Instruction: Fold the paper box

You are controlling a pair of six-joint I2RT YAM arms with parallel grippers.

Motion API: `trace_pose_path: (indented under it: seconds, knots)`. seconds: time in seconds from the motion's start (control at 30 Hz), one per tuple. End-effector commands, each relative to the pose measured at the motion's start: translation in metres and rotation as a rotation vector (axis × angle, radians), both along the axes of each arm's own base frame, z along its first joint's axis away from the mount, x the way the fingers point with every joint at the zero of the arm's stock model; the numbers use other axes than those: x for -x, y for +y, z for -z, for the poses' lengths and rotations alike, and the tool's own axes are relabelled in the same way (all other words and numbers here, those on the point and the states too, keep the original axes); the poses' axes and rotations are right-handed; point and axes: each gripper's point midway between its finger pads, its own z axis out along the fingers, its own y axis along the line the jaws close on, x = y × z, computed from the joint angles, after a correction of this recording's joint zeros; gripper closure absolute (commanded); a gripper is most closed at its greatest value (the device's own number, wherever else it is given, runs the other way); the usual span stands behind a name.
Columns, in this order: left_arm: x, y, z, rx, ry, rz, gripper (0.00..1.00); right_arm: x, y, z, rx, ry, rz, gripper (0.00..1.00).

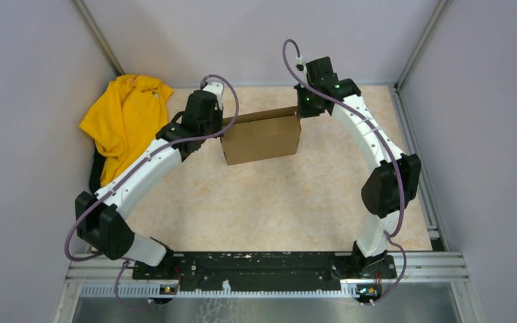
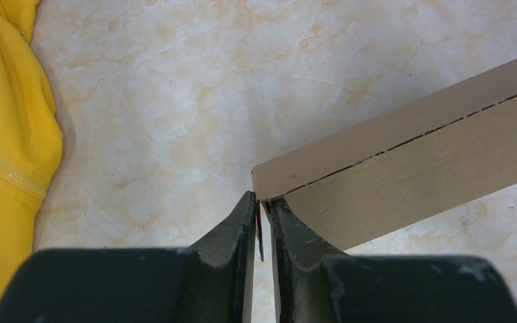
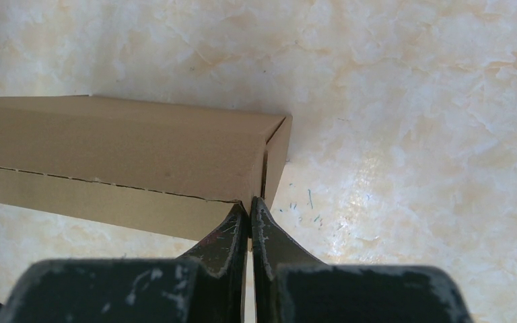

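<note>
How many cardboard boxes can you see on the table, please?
1: the box is over the table's far middle, between the left gripper and the right gripper; the cloth could hide another.

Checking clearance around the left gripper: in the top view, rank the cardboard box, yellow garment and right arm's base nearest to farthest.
1. The cardboard box: at the left gripper's jaws, on its right.
2. The yellow garment: far-left corner, to its left.
3. The right arm's base: near edge, right side.

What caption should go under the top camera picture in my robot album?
Left fingers and right fingers pinch the paper box; yellow cloth lies aside.
</note>
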Motion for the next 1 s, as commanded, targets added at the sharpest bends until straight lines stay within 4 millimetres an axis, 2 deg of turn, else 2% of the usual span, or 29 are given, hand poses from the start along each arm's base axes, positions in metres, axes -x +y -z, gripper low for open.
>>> trace_pose_path:
  seconds: [0.0, 0.13, 0.27, 0.33, 0.47, 0.7, 0.97]
  knots:
    - [-0.004, -0.008, -0.001, 0.024, 0.023, 0.024, 0.83, 0.021, 0.0, 0.015, 0.032, 0.083, -0.034, 1.0]
    - [-0.003, -0.005, 0.001, 0.01, 0.033, 0.022, 0.82, 0.022, 0.001, 0.015, 0.032, 0.084, -0.037, 1.0]
    - [0.0, -0.002, 0.004, -0.001, 0.048, 0.02, 0.72, 0.023, 0.001, 0.016, 0.027, 0.087, -0.04, 1.0]
    - [0.001, -0.001, 0.006, -0.004, 0.054, 0.022, 0.74, 0.023, 0.001, 0.016, 0.025, 0.087, -0.039, 1.0]
    - [0.001, -0.001, 0.008, 0.002, 0.062, 0.027, 0.84, 0.023, 0.002, 0.017, 0.022, 0.086, -0.039, 1.0]
    - [-0.005, -0.009, 0.004, 0.05, 0.097, 0.031, 0.85, 0.024, 0.002, 0.015, 0.02, 0.084, -0.037, 1.0]
    - [-0.009, -0.016, 0.005, 0.101, 0.148, 0.053, 0.93, 0.025, 0.001, 0.015, 0.021, 0.086, -0.039, 1.0]
